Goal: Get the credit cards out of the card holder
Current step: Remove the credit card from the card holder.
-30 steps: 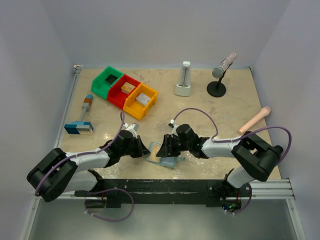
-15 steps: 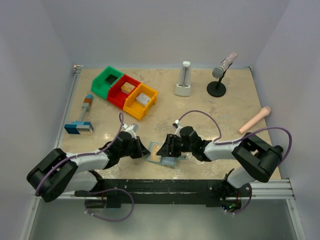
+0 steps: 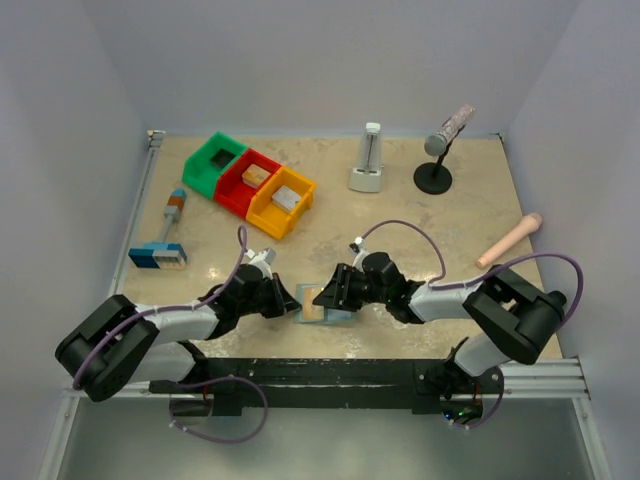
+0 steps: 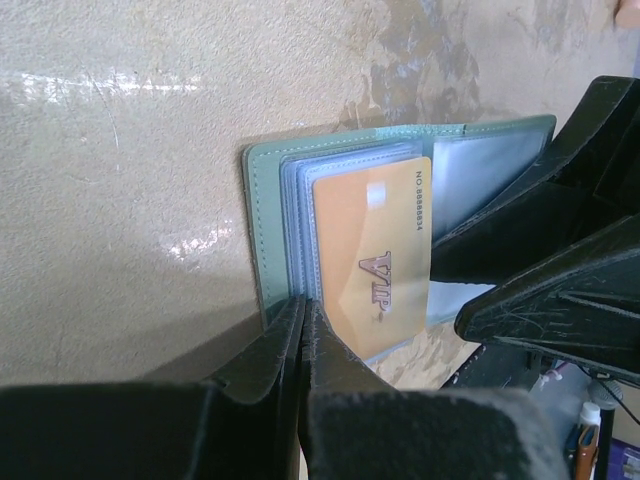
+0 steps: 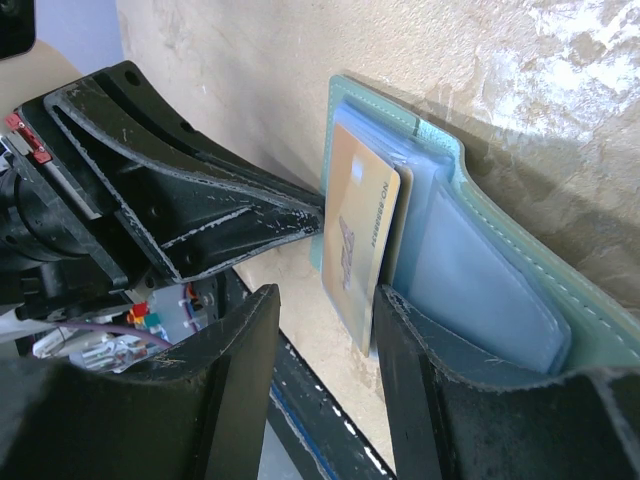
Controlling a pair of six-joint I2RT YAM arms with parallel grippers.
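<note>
The light teal card holder (image 4: 262,215) lies open on the table, also visible from above (image 3: 343,318). An orange-gold credit card (image 4: 370,260) marked VIP sticks partway out of its clear sleeves. My left gripper (image 4: 303,305) is shut on the holder's near edge beside that card. My right gripper (image 5: 325,300) is open at the holder's other side, and the orange-gold card's (image 5: 355,240) free edge hangs between its fingers, close to the right one. A pale blue-grey pocket (image 5: 480,290) lies behind the card; I cannot tell whether it holds a card. From above, the left gripper (image 3: 291,301) and right gripper (image 3: 333,292) face each other.
Green (image 3: 213,163), red (image 3: 248,181) and yellow (image 3: 281,201) bins stand at the back left. A blue-and-white block with a handle (image 3: 162,240) lies at the left. A white metronome-like object (image 3: 368,160), a microphone on a stand (image 3: 440,150) and a pink cylinder (image 3: 508,241) are further back and right.
The right gripper has turned slightly but stayed almost in place, and the holder has stayed almost in place too. The left gripper has kept its grip and place.
</note>
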